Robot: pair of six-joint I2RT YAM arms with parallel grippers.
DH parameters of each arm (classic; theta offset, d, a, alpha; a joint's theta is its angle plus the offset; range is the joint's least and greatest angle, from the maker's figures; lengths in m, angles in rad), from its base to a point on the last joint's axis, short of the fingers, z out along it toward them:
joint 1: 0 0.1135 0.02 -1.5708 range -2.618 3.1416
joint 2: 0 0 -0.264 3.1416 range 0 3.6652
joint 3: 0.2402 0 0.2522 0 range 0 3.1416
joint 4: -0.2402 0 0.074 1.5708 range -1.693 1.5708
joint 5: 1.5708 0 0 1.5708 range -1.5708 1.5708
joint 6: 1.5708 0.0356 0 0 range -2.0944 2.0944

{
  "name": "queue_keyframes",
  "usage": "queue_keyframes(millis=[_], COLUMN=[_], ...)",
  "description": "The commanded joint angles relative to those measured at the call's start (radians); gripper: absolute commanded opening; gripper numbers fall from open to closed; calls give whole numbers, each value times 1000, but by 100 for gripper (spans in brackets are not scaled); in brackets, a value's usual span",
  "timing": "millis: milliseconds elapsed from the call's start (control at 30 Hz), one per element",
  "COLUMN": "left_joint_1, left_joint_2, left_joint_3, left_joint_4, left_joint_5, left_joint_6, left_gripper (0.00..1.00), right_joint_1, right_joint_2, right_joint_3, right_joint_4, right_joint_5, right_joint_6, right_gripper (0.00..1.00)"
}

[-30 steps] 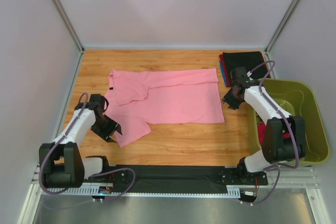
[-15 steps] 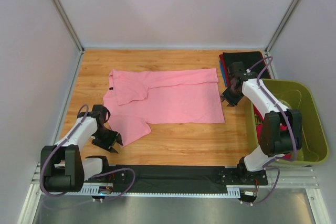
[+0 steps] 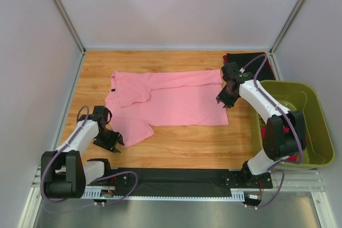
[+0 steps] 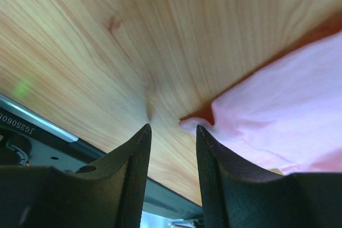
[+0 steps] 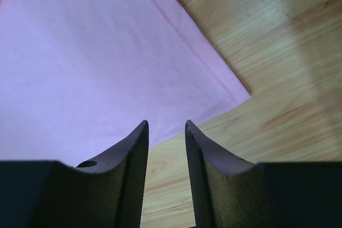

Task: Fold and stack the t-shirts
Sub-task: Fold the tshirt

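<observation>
Pink t-shirt (image 3: 171, 100) spread flat across the middle of the bench (image 3: 176, 148), collar to the left, hem to the right, far sleeve laid over the body, near sleeve sticking out toward the near left corner. Just off that sleeve's tip, left claw (image 3: 109, 141) low over the bare wood; seen from the left wrist, fingers a little apart with nothing between them and the pink sleeve corner (image 4: 288, 110) just ahead of the gap (image 4: 173, 129). At about the middle of the hem, right claw (image 3: 224, 100) over the cloth edge; seen from the right wrist, fingers likewise slightly apart (image 5: 166, 124), gripping nothing, pink cloth (image 5: 80, 52) and its hem corner beneath. Behind the right arm, in the far right corner, a folded stack of shirts (image 3: 251, 60), black on top. Beside the bench on the right, a green tub (image 3: 315, 105).
</observation>
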State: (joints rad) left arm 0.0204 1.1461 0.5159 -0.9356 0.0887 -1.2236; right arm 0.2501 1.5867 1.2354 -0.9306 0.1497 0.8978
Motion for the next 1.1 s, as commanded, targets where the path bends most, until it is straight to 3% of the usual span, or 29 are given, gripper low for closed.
queue_keyframes(millis=[0,433,700,933,1033,1067], left_joint_1=[4,-4,-4,-5,-5,-5], left_joint_2=[-19,-22,-5,10,10,4], left_joint_3=[44,38,9,-37,-37,-28], left_joint_4=[-8,15,89,155,152,121], left_joint_5=[-38,26,-6,3,-4,-10], left_joint_6=[-22,-17,-17,-28,-20,-20], left_gripper=[46,45,37,20,0,0], right_joint_1=[17,32,40,49,49,49], right_joint_2=[10,30,24,25,27,27], right_joint_3=[19,-34,-54,-91,-108,-111], right_joint_4=[6,35,36,46,41,36], right_joint_5=[30,5,22,44,51,50], right_joint_6=[38,67,64,69,81,92], right_gripper=[35,35,35,38,40,41])
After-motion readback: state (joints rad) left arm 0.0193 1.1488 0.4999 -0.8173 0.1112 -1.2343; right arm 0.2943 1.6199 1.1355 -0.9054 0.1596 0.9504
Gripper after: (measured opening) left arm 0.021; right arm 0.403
